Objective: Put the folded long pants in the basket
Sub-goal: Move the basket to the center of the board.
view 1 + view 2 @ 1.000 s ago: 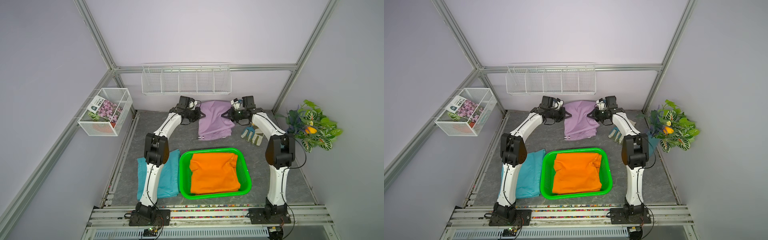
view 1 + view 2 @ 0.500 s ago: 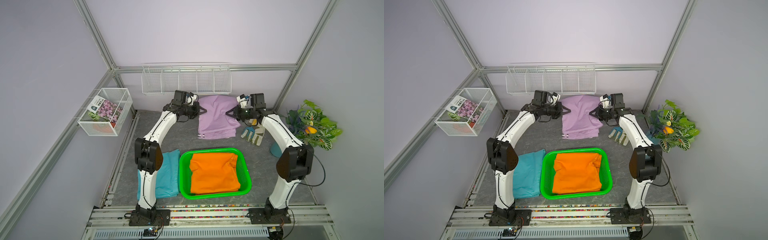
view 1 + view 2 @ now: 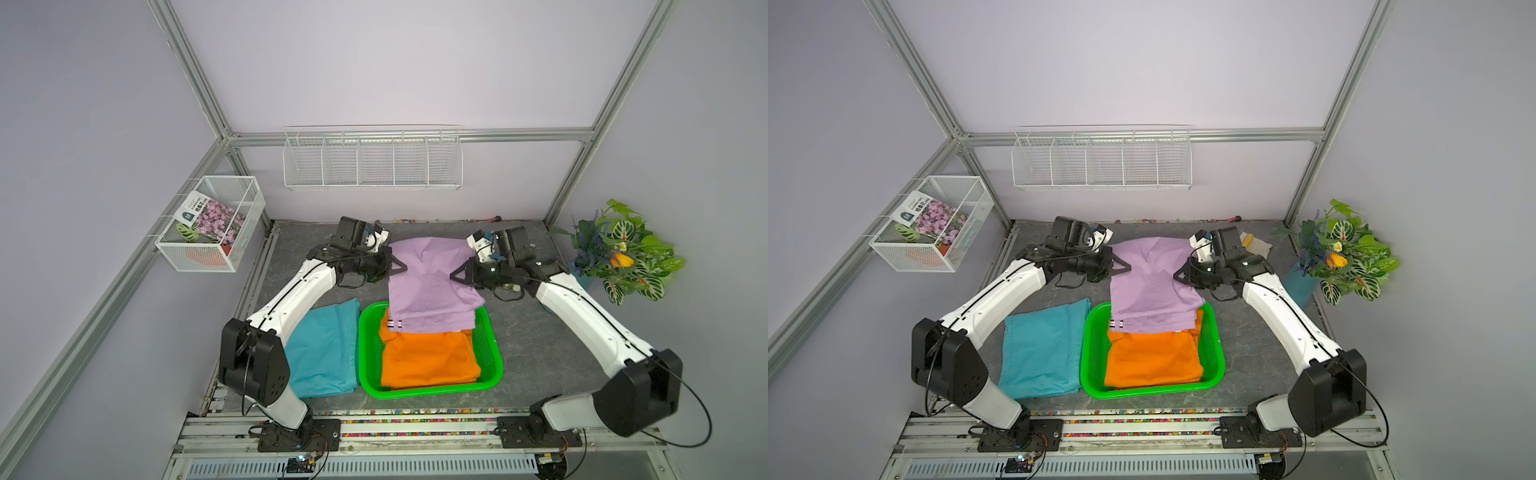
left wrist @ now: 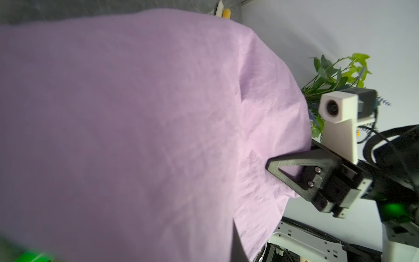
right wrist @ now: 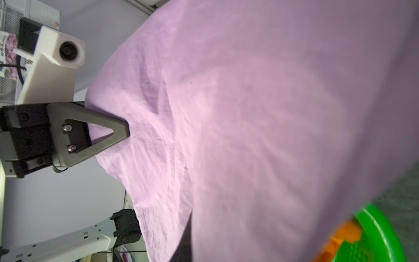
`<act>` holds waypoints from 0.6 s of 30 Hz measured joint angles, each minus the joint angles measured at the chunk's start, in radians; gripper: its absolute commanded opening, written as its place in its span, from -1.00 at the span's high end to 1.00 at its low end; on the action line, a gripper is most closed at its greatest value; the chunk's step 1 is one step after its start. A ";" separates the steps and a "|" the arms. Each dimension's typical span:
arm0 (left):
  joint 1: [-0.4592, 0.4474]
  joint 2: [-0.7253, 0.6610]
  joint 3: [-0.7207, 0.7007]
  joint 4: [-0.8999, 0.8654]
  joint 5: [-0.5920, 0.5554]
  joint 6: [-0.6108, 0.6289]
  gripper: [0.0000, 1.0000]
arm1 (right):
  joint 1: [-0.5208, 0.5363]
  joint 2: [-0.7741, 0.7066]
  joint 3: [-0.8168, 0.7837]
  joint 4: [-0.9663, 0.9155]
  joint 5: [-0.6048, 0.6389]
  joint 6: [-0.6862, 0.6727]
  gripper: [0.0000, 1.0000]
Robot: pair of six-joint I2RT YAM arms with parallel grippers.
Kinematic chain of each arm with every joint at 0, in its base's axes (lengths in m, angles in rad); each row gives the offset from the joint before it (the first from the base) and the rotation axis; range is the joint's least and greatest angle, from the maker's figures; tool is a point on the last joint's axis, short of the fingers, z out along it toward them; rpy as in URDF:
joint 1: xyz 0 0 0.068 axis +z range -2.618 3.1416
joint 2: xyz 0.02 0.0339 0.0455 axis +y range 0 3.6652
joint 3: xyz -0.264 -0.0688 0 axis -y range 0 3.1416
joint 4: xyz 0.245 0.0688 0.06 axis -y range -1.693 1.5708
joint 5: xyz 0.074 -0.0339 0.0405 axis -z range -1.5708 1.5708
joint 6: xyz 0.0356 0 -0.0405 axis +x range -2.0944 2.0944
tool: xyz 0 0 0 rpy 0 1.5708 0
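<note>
Lilac folded cloth pants (image 3: 428,286) hang between left gripper (image 3: 402,266) and right gripper (image 3: 452,275), both pinched tight on them; the sagging hem may catch the green perforated plastic basket (image 3: 428,392).

green basket (image 3: 432,392) upright on table (image 3: 536,345); orange pants (image 3: 428,359) folded flat inside, nearly filling it. lilac pants (image 3: 428,286) lifted, pinched at both side edges, lower edge hanging in the air above basket's far part. teal pants (image 3: 324,349) folded flat on table, just beside basket's left wall
</note>
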 measured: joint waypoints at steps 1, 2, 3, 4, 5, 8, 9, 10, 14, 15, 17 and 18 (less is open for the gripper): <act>-0.016 -0.024 -0.032 0.001 -0.009 0.000 1.00 | 0.023 -0.028 -0.023 -0.011 0.022 0.000 1.00; -0.035 -0.050 -0.069 0.002 -0.021 0.000 1.00 | 0.048 -0.056 -0.046 -0.027 0.045 0.001 1.00; -0.051 -0.071 -0.098 0.003 -0.031 -0.001 1.00 | 0.069 -0.075 -0.065 -0.040 0.064 0.003 1.00; -0.071 -0.097 -0.134 0.004 -0.043 -0.002 1.00 | 0.094 -0.099 -0.092 -0.050 0.084 0.008 1.00; -0.090 -0.123 -0.169 0.004 -0.058 -0.003 1.00 | 0.115 -0.121 -0.122 -0.051 0.100 0.014 1.00; -0.125 -0.190 -0.264 0.011 -0.091 -0.009 1.00 | 0.163 -0.185 -0.237 -0.040 0.130 0.050 1.00; -0.131 -0.216 -0.303 0.019 -0.100 -0.015 1.00 | 0.170 -0.200 -0.272 -0.034 0.135 0.061 1.00; -0.133 -0.233 -0.333 0.024 -0.108 -0.019 1.00 | 0.174 -0.211 -0.305 -0.029 0.141 0.071 1.00; -0.136 -0.267 -0.427 0.065 -0.135 -0.025 1.00 | 0.178 -0.225 -0.399 0.021 0.172 0.098 1.00; -0.138 -0.266 -0.438 0.080 -0.142 -0.025 1.00 | 0.179 -0.224 -0.412 0.042 0.181 0.101 1.00; -0.139 -0.260 -0.447 0.107 -0.157 -0.024 1.00 | 0.180 -0.216 -0.422 0.068 0.196 0.101 1.00; -0.139 -0.253 -0.447 0.120 -0.164 -0.022 1.00 | 0.182 -0.201 -0.422 0.083 0.205 0.101 1.00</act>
